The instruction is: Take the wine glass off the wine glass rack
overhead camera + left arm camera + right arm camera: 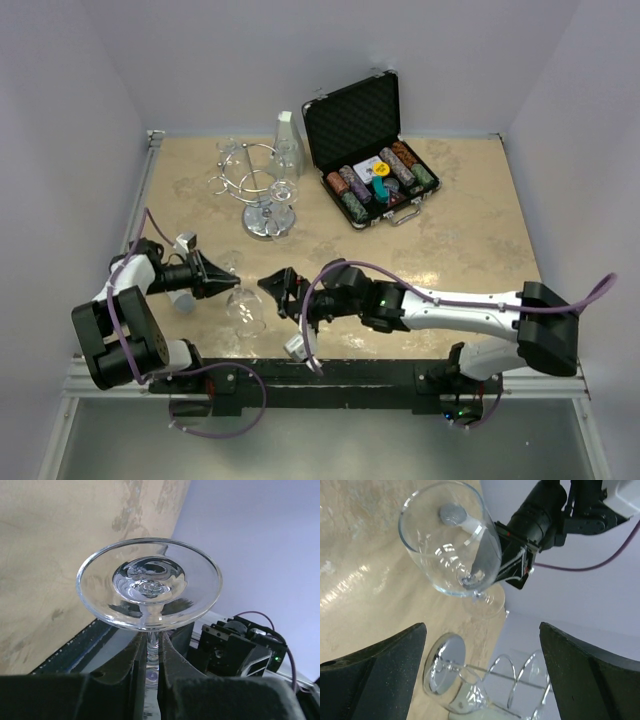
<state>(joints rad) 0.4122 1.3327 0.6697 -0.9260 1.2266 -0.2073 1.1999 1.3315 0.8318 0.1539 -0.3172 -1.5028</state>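
Note:
My left gripper [222, 279] is shut on the stem of a clear wine glass [243, 302], low over the near left of the table and well away from the wine glass rack [262, 192]. In the left wrist view the stem sits between the fingers of the left gripper [151, 644], and the wine glass's [149, 582] round foot faces the camera just beyond the tips. My right gripper [276, 286] is open, just right of the bowl. In the right wrist view the wine glass [447, 545] shows its open bowl above the right gripper [482, 630], and the rack [520, 680] stands beyond.
The chrome rack has other glasses [285, 190] hanging from its loops. A pale bottle-shaped thing [285, 140] stands behind it. An open black case of poker chips [375, 165] sits at the back right. The table's left rail [140, 200] runs close to the left arm.

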